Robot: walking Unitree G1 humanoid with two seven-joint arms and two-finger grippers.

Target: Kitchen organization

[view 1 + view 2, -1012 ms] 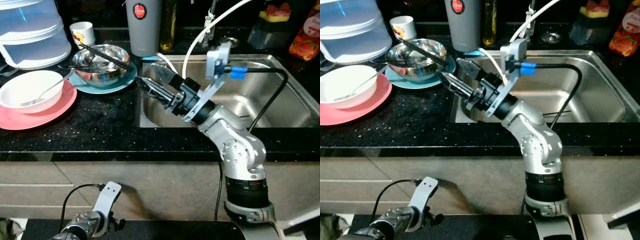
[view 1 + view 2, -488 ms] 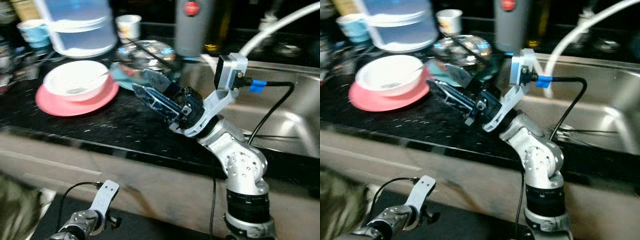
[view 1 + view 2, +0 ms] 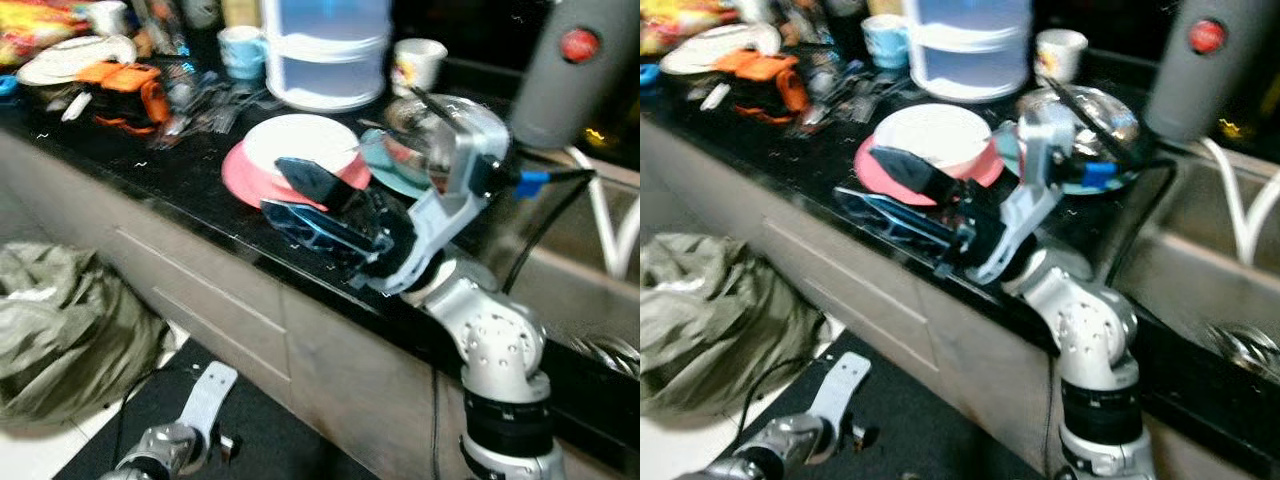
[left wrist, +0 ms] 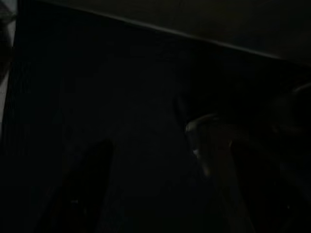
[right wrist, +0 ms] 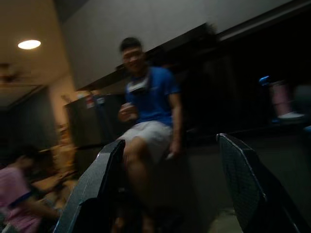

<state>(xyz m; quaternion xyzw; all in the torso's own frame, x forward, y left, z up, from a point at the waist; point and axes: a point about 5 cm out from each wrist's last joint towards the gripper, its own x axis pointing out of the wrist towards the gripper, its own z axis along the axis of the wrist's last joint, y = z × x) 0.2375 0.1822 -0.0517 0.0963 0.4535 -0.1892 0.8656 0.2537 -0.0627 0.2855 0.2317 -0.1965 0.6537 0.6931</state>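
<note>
At the lower left of the frame the left gripper (image 3: 222, 441) hangs idle; whether its fingers are spread I cannot tell. At mid-frame the right gripper (image 3: 300, 200) hovers with two fingers (image 5: 97, 184) spread, holding nothing, just before one white bowl (image 3: 300, 148) on one pink plate (image 3: 238, 176). Right of that sits one steel bowl (image 3: 455, 125) on a teal plate (image 3: 385, 165). Two people appear in the right wrist view.

Dim kitchen, motion-blurred eye views, left wrist view near-black (ceiling lamp (image 5: 29, 44) glowing)
</note>
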